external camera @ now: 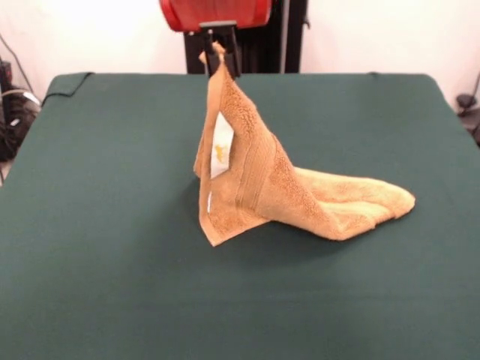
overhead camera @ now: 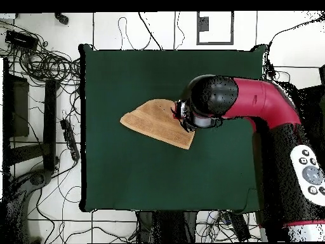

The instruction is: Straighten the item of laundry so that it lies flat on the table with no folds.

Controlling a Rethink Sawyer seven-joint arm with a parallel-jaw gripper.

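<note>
An orange-tan terry towel [external camera: 255, 180] hangs by one corner from my gripper [external camera: 218, 51], which is shut on that corner well above the green table [external camera: 90, 247]. The towel drapes down like a tent; its lower part trails on the cloth toward the right, folded over itself. A small white label [external camera: 222, 146] shows on the raised part, next to a flat woven band. From overhead the towel [overhead camera: 155, 122] is a tan wedge left of the red arm [overhead camera: 254, 101], whose head covers the gripper.
Cables and equipment [overhead camera: 38, 95] lie on the floor beyond the table's left edge in the overhead view. The robot's pedestal [overhead camera: 298, 171] stands off the table's right side there. Green cloth surrounds the towel on all sides.
</note>
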